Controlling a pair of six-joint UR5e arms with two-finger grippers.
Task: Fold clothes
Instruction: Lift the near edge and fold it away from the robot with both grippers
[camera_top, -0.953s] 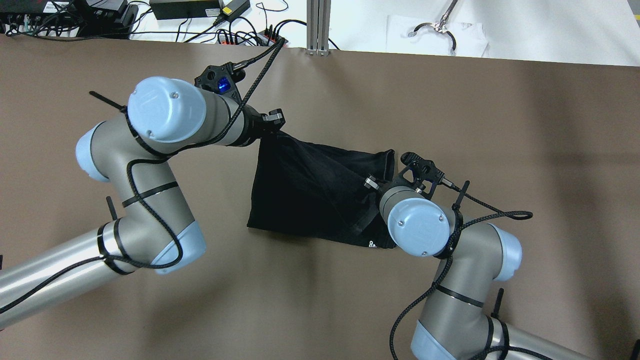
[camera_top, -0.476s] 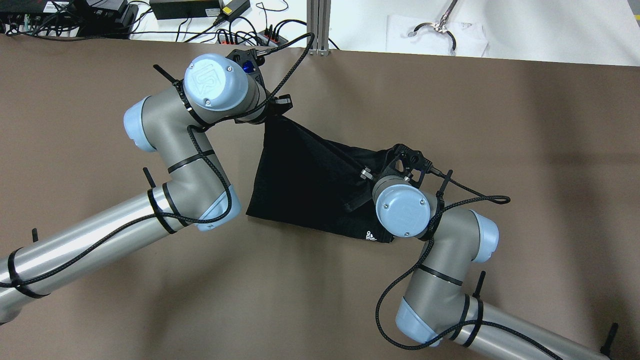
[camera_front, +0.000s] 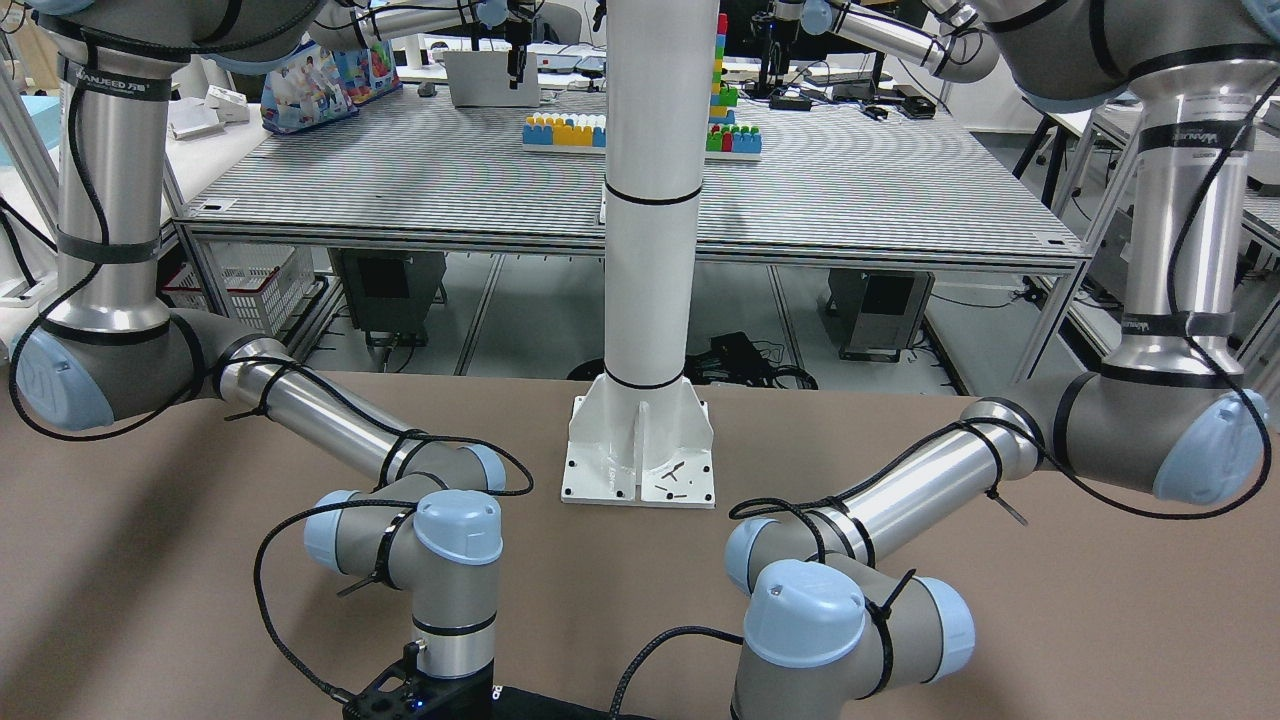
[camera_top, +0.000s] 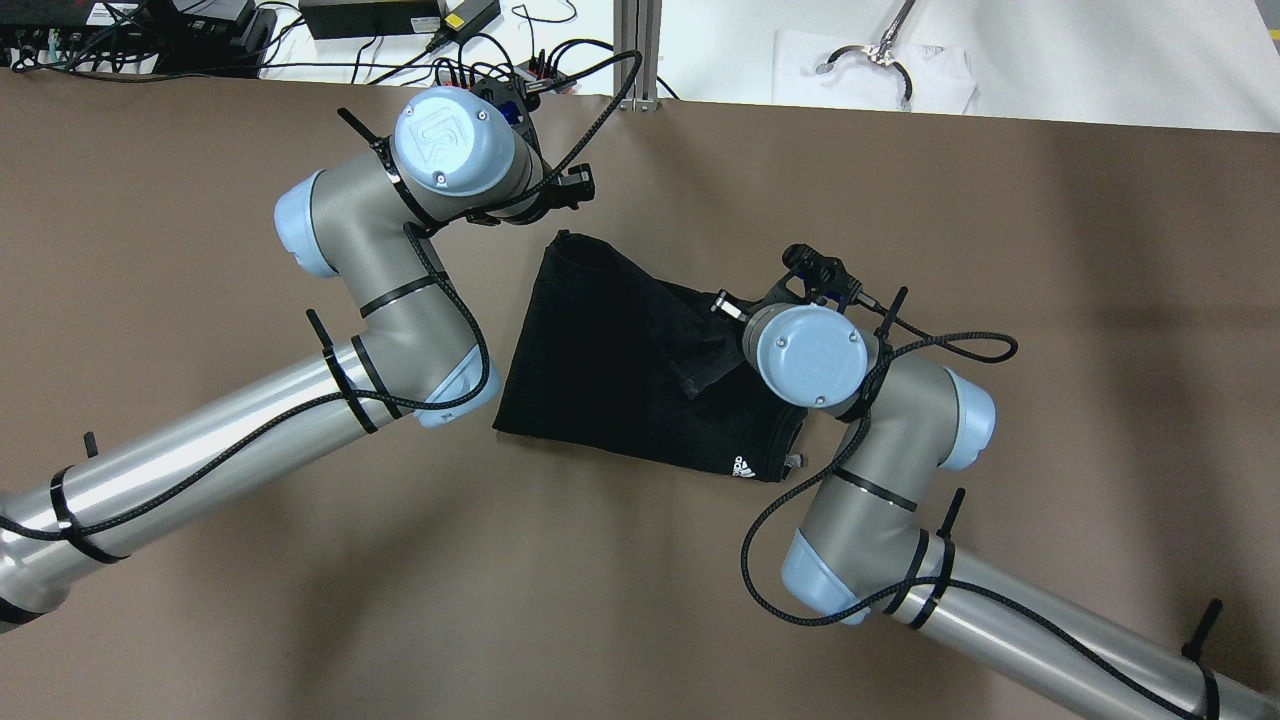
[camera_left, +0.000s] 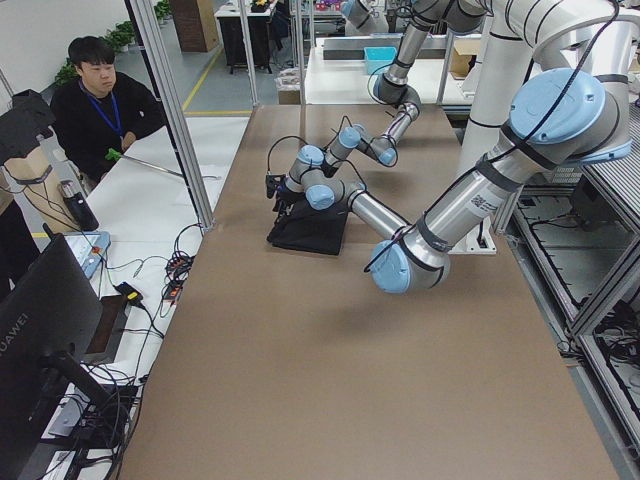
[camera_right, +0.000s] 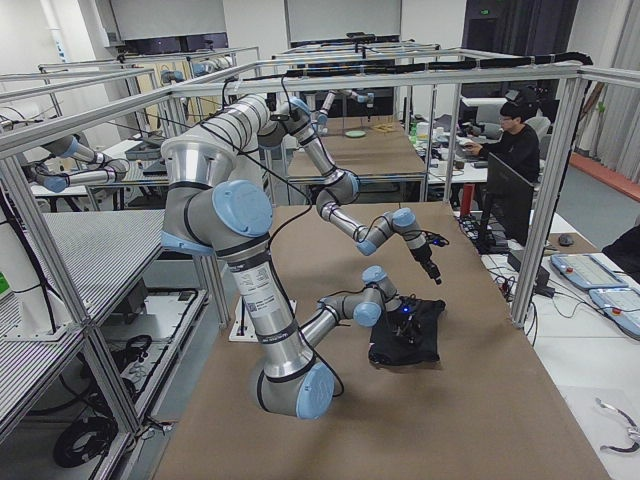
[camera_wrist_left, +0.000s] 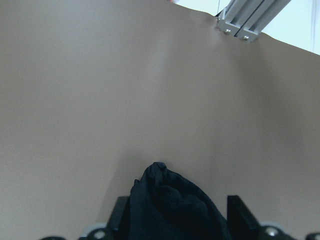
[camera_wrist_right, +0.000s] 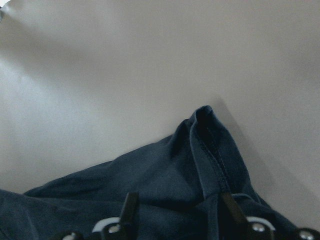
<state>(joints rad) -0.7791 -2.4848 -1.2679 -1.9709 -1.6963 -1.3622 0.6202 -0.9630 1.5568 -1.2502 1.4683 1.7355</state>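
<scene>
While the plain black soft-fabric garment (camera_top: 610, 370) lay rumpled near the middle of the brown table (camera_top: 300, 620), with its small white print (camera_top: 741, 467) at the near right corner, neither arm looked to be carrying it. Just beyond the print, the right arm's black two-finger gripper (camera_wrist_right: 177, 200) sat low over the cloth, its fingers apart and fabric lying loose between them. Nearer the table's far edge, the left arm's black two-finger gripper (camera_wrist_left: 179, 200) hung above the peaked far-left corner (camera_top: 566, 242), its fingers also apart and clear of it. The fold seemed laid but untidy. To finish it well, each gripper probably needed to rise straight up so that no finger snagged a layer. The creased flap (camera_top: 705, 375) then wanted flattening before any further fold.
</scene>
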